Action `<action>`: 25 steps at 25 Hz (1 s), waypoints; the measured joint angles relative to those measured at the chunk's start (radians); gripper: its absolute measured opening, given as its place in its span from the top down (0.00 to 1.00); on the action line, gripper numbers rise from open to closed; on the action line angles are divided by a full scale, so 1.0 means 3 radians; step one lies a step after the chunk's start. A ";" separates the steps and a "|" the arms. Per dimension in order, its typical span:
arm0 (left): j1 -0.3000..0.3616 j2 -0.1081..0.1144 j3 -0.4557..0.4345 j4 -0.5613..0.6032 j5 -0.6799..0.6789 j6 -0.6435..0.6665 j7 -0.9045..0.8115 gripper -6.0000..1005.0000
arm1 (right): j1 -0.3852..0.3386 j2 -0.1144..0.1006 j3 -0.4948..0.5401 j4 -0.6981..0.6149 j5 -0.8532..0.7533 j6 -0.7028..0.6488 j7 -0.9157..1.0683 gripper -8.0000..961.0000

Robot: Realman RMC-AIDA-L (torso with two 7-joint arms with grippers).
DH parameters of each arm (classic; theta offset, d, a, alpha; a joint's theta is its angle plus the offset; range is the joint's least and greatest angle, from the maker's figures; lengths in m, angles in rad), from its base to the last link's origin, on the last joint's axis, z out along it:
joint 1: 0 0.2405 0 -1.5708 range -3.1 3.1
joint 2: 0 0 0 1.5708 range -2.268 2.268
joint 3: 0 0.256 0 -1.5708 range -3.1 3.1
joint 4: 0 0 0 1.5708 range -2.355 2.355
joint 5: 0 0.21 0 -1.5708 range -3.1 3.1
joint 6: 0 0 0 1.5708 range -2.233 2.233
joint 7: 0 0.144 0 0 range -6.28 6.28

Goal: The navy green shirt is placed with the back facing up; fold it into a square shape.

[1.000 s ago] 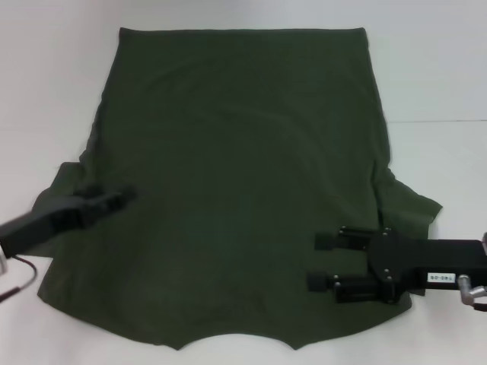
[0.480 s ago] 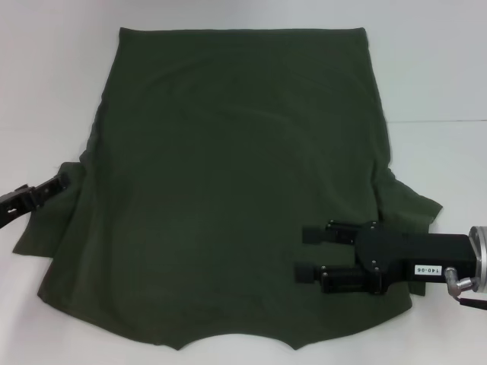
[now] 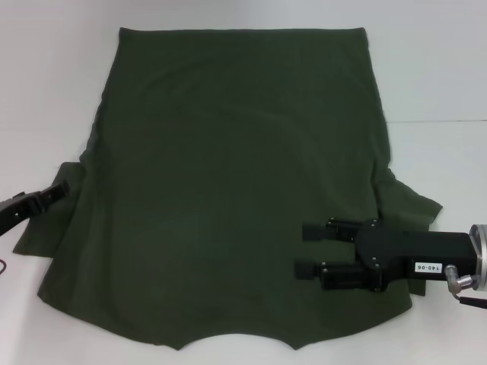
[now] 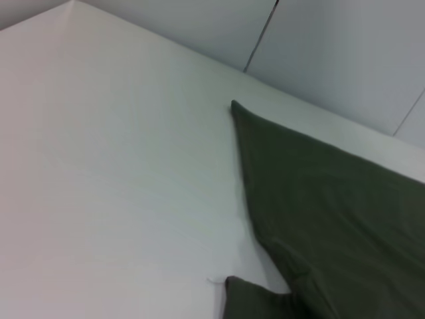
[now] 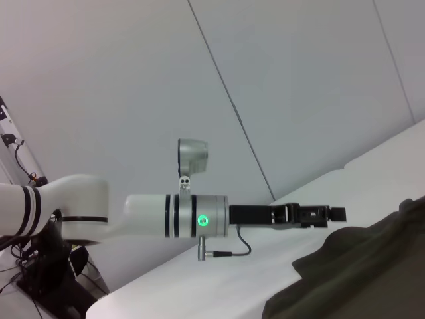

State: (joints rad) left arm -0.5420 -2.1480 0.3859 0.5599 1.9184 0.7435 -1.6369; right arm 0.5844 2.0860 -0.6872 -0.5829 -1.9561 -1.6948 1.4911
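The navy green shirt (image 3: 236, 190) is lying flat, back up, soft and limp, calling for sleeve-edge pinches, while the right gripper (image 3: 304, 249) is hovering wide-fingered over its right shoulder and the left gripper (image 3: 53, 192) is sitting at its left sleeve.

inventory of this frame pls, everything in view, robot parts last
shirt: 1, navy green, spread flat with the plain side up, covering most of the table; sleeves stick out on both sides
table: 1, white, under the shirt
wall panels: pale grey, with dark seams, behind the table
left gripper: 1, black, at the tip of the shirt's left sleeve; its white arm shows in the right wrist view
right gripper: 1, black, fingers apart, over the shirt's lower right part, pointing toward the robot's left
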 joint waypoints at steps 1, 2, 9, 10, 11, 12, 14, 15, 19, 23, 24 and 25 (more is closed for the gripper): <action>-0.0017 -0.0001 0.0001 -0.0028 0.0001 -0.0050 0.0028 0.08 | 0.0000 0.0000 0.0000 0.0000 0.0007 0.0000 0.0000 0.08; -0.0026 -0.0002 0.0002 -0.0044 0.0001 -0.0080 0.0047 0.08 | 0.0000 0.0000 0.0000 0.0000 0.0012 0.0000 0.0000 0.08; -0.0057 -0.0008 0.0022 -0.0080 -0.0003 -0.0202 0.0120 0.08 | -0.0009 0.0000 0.0004 0.0000 0.0017 -0.0001 0.0000 0.08; -0.0058 -0.0009 0.0025 -0.0090 -0.0003 -0.0220 0.0132 0.08 | -0.0012 0.0000 0.0005 0.0000 0.0017 -0.0001 0.0000 0.08; -0.0061 -0.0009 0.0025 -0.0098 -0.0004 -0.0243 0.0140 0.08 | -0.0013 0.0000 0.0005 0.0000 0.0017 -0.0001 0.0000 0.08; -0.0065 -0.0009 0.0026 -0.0107 -0.0004 -0.0263 0.0148 0.08 | -0.0015 0.0000 0.0005 0.0000 0.0016 0.0000 0.0000 0.08; -0.0075 -0.0009 0.0028 -0.0130 -0.0004 -0.0312 0.0178 0.08 | -0.0019 0.0000 0.0005 0.0000 0.0017 0.0004 0.0000 0.08; -0.0081 -0.0009 0.0030 -0.0143 -0.0004 -0.0328 0.0202 0.08 | -0.0020 0.0000 0.0005 0.0000 0.0017 0.0008 0.0000 0.08; -0.0090 -0.0009 0.0030 -0.0158 0.0010 -0.0332 0.0230 0.08 | -0.0020 0.0000 0.0005 0.0000 0.0017 0.0017 0.0000 0.08; -0.0093 -0.0009 0.0071 -0.0159 0.0029 -0.0329 0.0231 0.08 | -0.0020 0.0000 0.0005 0.0000 0.0017 0.0022 0.0000 0.08; -0.0092 -0.0009 0.0092 -0.0159 0.0030 -0.0323 0.0231 0.08 | -0.0019 0.0000 0.0005 0.0000 0.0017 0.0025 0.0000 0.08; -0.0092 -0.0009 0.0107 -0.0159 0.0030 -0.0317 0.0231 0.08 | -0.0018 0.0000 0.0005 0.0000 0.0017 0.0029 0.0000 0.08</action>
State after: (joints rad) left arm -0.5696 -2.1507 0.4180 0.5123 1.9275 0.6485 -1.5677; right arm 0.5788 2.0860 -0.6856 -0.5829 -1.9511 -1.6862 1.4910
